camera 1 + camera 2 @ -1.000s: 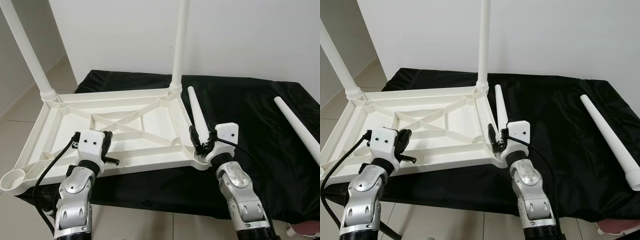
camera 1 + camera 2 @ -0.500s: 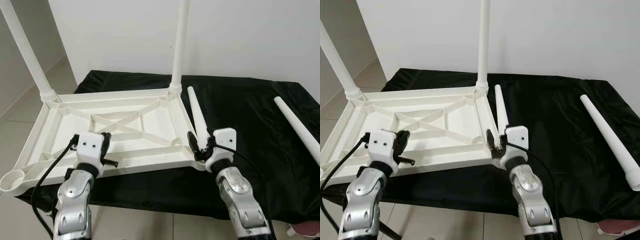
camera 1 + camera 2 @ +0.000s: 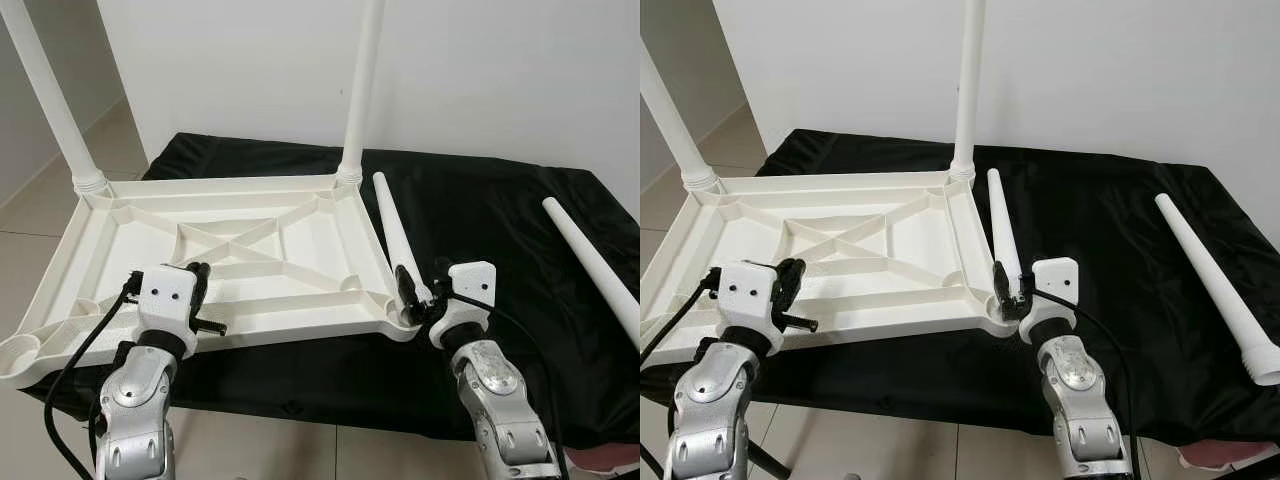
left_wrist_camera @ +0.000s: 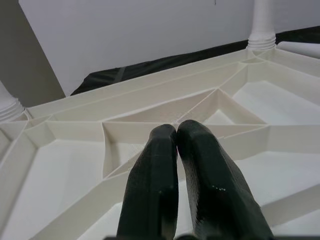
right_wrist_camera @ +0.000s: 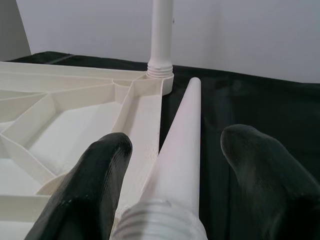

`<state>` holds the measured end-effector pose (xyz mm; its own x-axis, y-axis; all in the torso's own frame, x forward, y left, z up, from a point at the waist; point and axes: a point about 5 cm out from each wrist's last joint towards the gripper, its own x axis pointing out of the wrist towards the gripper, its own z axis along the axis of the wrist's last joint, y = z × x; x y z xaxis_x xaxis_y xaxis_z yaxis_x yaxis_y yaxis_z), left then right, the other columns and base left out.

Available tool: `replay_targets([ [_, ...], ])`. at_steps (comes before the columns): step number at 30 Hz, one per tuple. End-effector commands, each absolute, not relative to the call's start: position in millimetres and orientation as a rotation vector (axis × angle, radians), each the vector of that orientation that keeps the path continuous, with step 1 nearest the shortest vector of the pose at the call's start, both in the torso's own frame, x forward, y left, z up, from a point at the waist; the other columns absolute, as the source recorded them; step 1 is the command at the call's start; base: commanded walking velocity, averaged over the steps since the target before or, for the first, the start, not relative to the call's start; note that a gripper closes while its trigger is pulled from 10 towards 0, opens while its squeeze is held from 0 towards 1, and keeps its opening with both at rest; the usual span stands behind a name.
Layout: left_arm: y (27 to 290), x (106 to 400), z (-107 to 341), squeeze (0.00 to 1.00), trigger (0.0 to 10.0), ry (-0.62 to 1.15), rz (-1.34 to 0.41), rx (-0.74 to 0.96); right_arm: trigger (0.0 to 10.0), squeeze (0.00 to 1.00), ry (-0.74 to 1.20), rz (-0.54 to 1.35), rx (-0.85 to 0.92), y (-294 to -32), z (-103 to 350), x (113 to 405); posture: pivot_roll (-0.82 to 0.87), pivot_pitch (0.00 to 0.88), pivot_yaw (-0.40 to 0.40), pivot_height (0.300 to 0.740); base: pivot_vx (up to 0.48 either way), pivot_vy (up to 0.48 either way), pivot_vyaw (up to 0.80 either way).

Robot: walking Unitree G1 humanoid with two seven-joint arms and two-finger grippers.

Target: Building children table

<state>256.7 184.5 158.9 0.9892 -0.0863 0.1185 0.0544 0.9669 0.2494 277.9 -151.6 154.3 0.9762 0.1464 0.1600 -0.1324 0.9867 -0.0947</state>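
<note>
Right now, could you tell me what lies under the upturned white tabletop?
A black cloth lies under the tabletop, spreading beyond its far and right edges. What the cloth covers is hidden; the near-left corner overhangs the floor.

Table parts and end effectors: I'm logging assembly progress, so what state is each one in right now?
Tabletop: upside down on the black cloth.
Far legs: two, upright in their corner sockets.
Third leg: lying tilted along the tabletop's edge, threaded end at the near corner, not in a socket.
Fourth leg: loose on the cloth.
Left end effector: shut, empty, over the tabletop.
Right end effector: open, fingers either side of the third leg.
</note>
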Motion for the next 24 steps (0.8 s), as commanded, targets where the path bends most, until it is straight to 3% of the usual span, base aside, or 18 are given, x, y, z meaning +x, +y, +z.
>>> replay_targets([
  [1, 188.5, 255.8, 159.7, 0.0, 10.0, -0.142, 0.11, 0.221, 10.0, 0.0, -0.178, 0.146, -0.084, -150.8, 156.8, 278.4, 0.09, 0.019, -0.07, 0.74, 0.0, 0.0, 0.0],
  [24, 179.0, 268.9, 164.2, 0.0, 10.0, -0.154, 0.081, 0.207, 10.0, 0.0, -0.197, 0.154, -0.079, -144.8, 159.7, 284.1, 0.09, 0.006, -0.063, 0.74, 0.0, 0.0, 0.0],
])
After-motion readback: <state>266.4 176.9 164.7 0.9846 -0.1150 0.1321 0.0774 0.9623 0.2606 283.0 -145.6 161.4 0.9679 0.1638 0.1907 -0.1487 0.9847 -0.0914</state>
